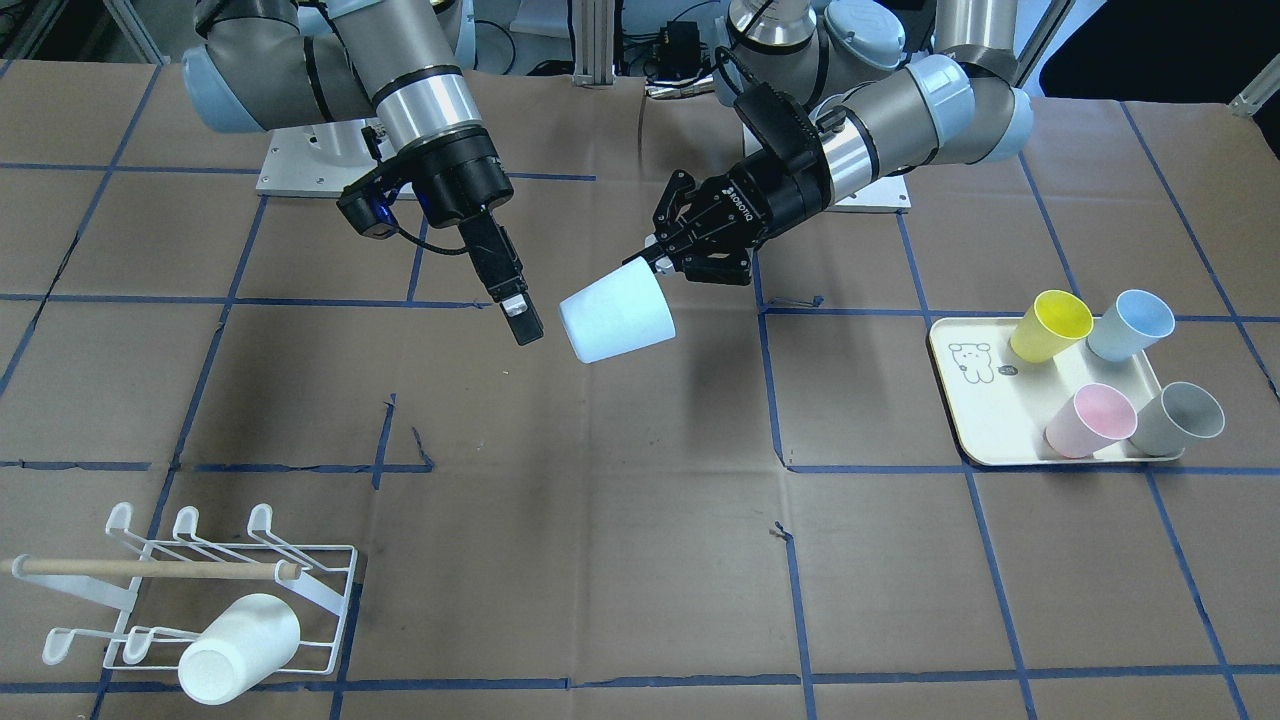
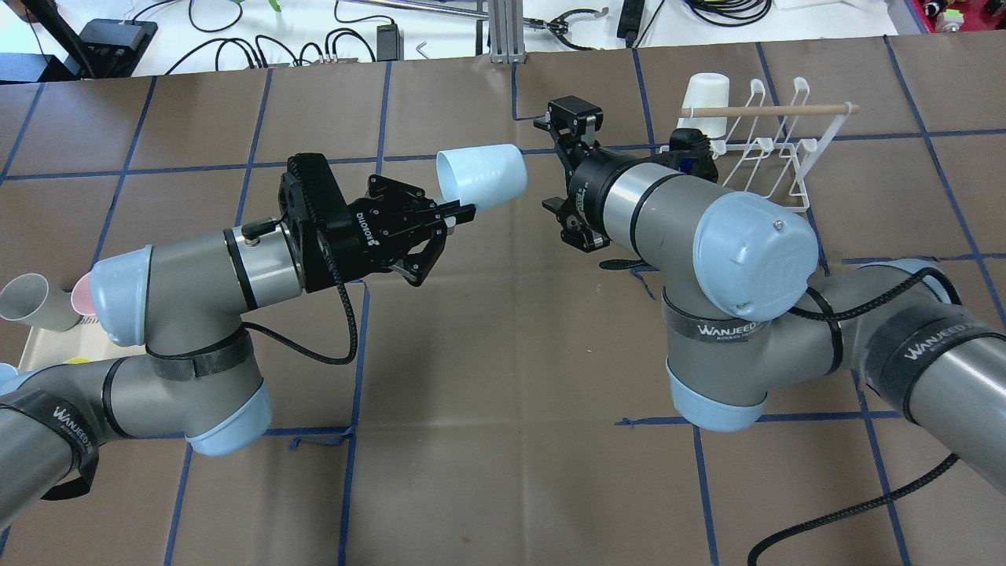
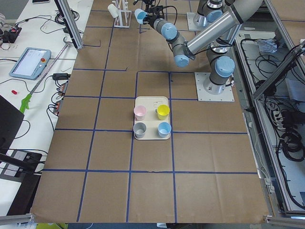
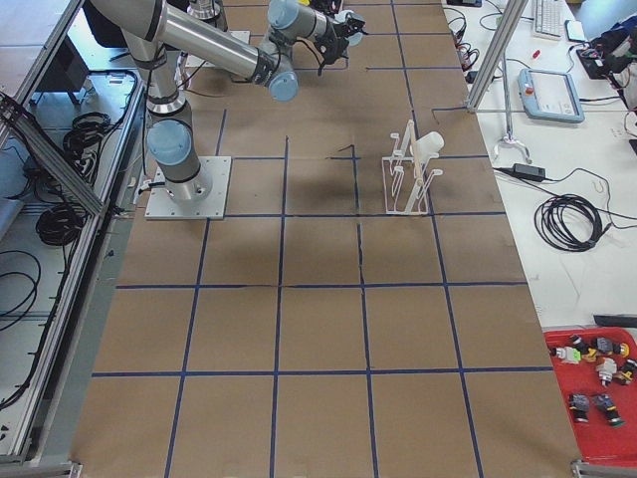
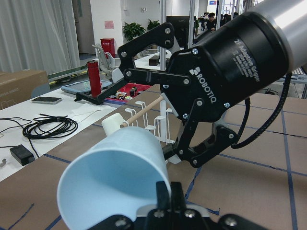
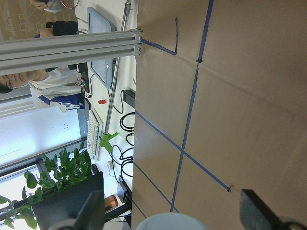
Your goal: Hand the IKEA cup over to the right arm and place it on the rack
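The pale blue IKEA cup (image 1: 615,315) hangs on its side above the table's middle. My left gripper (image 1: 662,262) is shut on its rim, one finger inside the mouth, as the left wrist view shows with the cup (image 5: 115,177) in front. The right arm's gripper (image 2: 548,167) is open and faces the cup's (image 2: 481,177) base, its fingertips just short of it. The right wrist view has the base (image 6: 170,221) low between the two spread fingers (image 6: 91,211). The white wire rack (image 1: 320,590) with a wooden dowel stands at the table's right end.
A white cup (image 1: 240,648) hangs upside down on one of the rack's (image 2: 786,157) prongs. At the table's left end a cream tray (image 1: 975,425) carries several cups: yellow (image 1: 1050,325), blue, pink and grey. Brown paper with blue tape lines covers the table.
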Tool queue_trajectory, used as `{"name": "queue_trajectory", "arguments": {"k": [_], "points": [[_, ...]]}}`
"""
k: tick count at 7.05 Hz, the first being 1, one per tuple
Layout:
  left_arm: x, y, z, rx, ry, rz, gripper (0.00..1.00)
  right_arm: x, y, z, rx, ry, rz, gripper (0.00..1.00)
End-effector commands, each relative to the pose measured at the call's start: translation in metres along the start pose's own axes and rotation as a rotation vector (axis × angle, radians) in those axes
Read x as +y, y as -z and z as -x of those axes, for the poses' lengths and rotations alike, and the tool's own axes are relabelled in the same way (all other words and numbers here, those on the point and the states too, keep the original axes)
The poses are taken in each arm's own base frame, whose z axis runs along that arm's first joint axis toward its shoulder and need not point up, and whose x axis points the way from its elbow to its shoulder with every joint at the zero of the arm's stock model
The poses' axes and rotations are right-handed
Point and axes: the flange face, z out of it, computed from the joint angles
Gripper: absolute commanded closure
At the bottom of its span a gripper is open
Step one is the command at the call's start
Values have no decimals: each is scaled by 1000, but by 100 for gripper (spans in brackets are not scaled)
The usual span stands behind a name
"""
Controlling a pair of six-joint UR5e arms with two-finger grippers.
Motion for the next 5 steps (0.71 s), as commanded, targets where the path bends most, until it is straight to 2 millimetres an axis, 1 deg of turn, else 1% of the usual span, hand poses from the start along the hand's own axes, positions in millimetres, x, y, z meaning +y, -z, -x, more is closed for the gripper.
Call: {"name": "queue_trajectory", "arguments": {"k": [1,2,3,4,5], "points": [[0,1,0,-2,2,0,97,3,6,2,18,-16,-1,1],[0,1,0,-2,2,0,96,4,6,2,18,-16,2,1],[0,1,1,-5,3,0,96,10,7,2,18,-12,12,2],[0,1,1,-4,3,-1,96,25,8,5,14,-2,35,1],[0,1,1,-4,3,-1,96,29,3,8,24,-37,42,2]]}}
